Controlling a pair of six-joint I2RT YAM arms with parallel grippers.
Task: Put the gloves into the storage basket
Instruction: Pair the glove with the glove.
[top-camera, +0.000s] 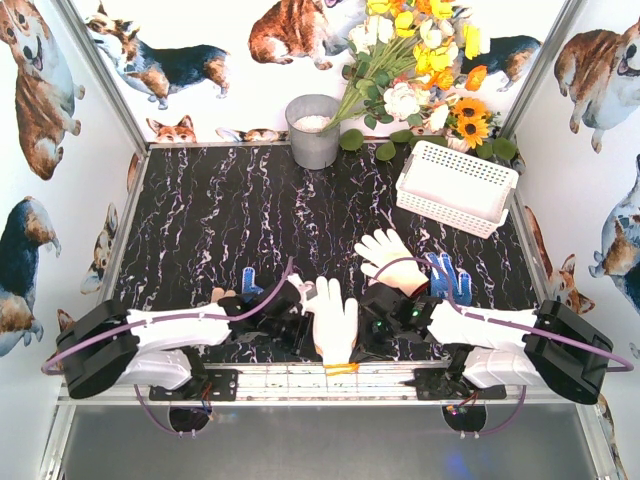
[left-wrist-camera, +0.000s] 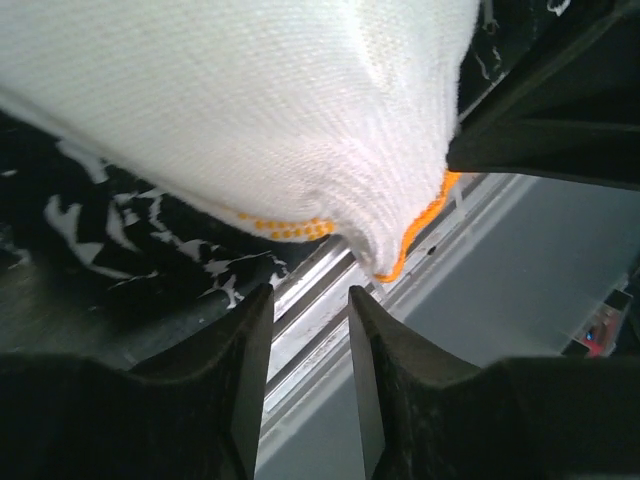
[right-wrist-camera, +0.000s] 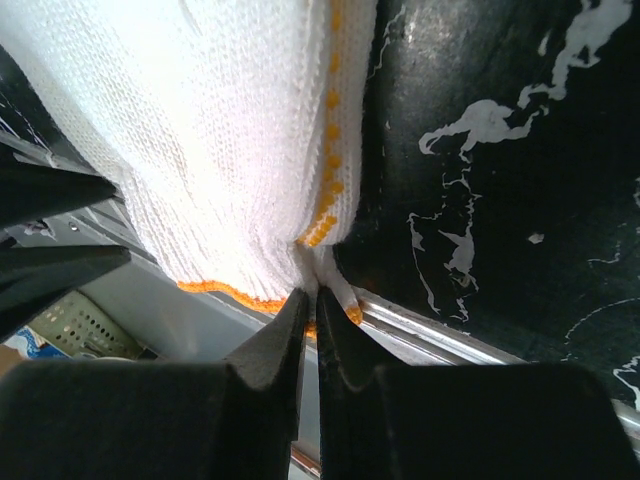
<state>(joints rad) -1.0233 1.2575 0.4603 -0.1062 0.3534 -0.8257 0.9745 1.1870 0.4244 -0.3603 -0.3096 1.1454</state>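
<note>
Right gripper (right-wrist-camera: 310, 296) pinched tight on the orange-edged cuff of the white knit glove (top-camera: 335, 320) at the table's (top-camera: 220, 230) near edge, left gripper (left-wrist-camera: 310, 292) jaws parted just below that cuff (gripping nothing), storage basket (top-camera: 445, 213) well apart, far right.

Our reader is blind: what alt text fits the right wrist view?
The right claw is shut on the orange-edged cuff of a white knit glove, at the edge of a black white-veined table.

Corgi-print walls (top-camera: 40, 90); black marble table (top-camera: 220, 220)
</note>
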